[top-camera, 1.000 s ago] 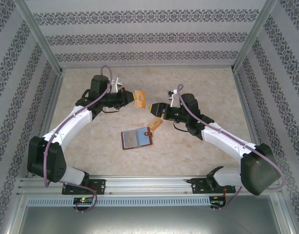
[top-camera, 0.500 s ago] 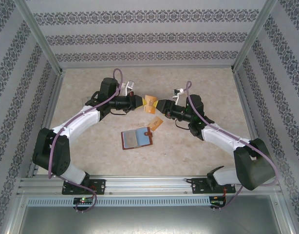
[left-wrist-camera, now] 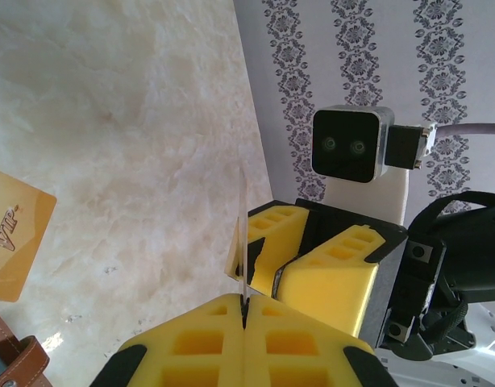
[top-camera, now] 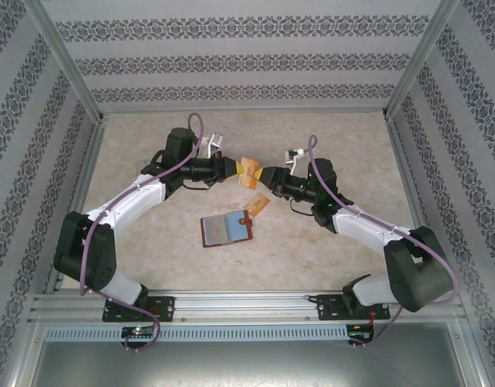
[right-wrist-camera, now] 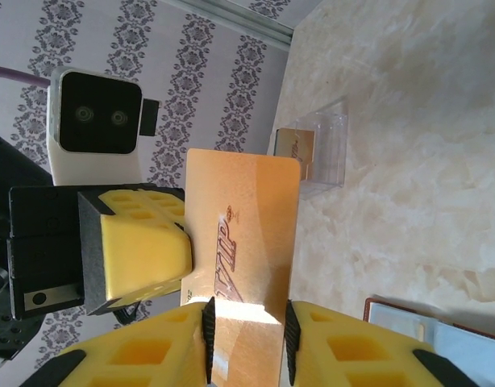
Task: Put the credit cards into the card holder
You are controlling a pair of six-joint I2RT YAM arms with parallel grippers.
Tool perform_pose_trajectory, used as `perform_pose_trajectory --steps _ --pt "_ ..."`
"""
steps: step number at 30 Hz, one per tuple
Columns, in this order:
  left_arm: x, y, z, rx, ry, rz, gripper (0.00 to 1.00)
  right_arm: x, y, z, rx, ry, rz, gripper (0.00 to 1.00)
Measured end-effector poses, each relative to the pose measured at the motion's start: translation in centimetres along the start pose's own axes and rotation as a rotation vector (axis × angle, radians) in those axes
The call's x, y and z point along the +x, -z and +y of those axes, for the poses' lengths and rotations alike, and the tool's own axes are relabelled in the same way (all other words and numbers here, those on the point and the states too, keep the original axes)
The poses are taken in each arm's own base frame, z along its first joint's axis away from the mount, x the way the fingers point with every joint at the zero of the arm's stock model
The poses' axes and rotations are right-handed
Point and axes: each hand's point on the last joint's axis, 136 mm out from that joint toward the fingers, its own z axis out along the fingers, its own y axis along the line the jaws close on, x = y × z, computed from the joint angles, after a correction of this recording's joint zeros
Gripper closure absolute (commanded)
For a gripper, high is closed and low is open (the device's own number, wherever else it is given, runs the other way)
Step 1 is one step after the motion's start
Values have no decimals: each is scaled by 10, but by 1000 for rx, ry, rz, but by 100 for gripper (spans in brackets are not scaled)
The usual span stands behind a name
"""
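Observation:
An orange-tan VIP credit card (top-camera: 249,171) hangs in the air between both grippers above the table. My left gripper (top-camera: 234,168) is shut on it, and in the left wrist view the card (left-wrist-camera: 243,234) stands edge-on in the seam of the left gripper (left-wrist-camera: 246,302). My right gripper (right-wrist-camera: 246,318) is still part open around the card (right-wrist-camera: 243,234), its pads beside both long edges. A second orange card (top-camera: 258,203) lies flat on the table beside the card holder (top-camera: 227,230). The holder lies open with its greyish-blue pockets up, and its corner (right-wrist-camera: 449,334) shows at the lower right of the right wrist view.
A small clear plastic box (right-wrist-camera: 316,153) with another orange card inside stands on the table beyond the grippers. Patterned walls and metal posts enclose the marble-look table (top-camera: 344,145) on three sides.
Over the last second the left arm swung inward, bringing the left gripper's card to the right gripper, which is now partly closed around it. Since half a second ago almost nothing has moved.

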Motion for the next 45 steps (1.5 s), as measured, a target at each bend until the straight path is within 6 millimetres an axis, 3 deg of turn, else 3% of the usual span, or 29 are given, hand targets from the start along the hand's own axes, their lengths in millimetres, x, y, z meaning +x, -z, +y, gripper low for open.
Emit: perform_pose_trajectory --steps 10,14,20,32,39,40,43,45 --pt "-2 1 -11 38 1 9 100 0 0 1 -15 -22 7 76" --pt "4 0 -17 61 7 38 100 0 0 12 -61 -9 17 71" --pt "6 0 -19 55 12 52 100 -4 -2 18 -98 -18 8 86" --pt "7 2 -16 -1 -30 66 100 1 -1 17 -110 -26 28 73" --pt "8 0 -4 -35 -14 68 100 7 1 12 -105 -33 43 98" --pt "8 0 -3 -39 -11 69 96 7 1 12 -106 -31 44 99" --pt "9 0 -1 -50 -14 71 64 8 1 12 -107 -33 50 100" --pt "8 1 5 -73 -6 64 54 11 0 12 -104 -32 60 100"
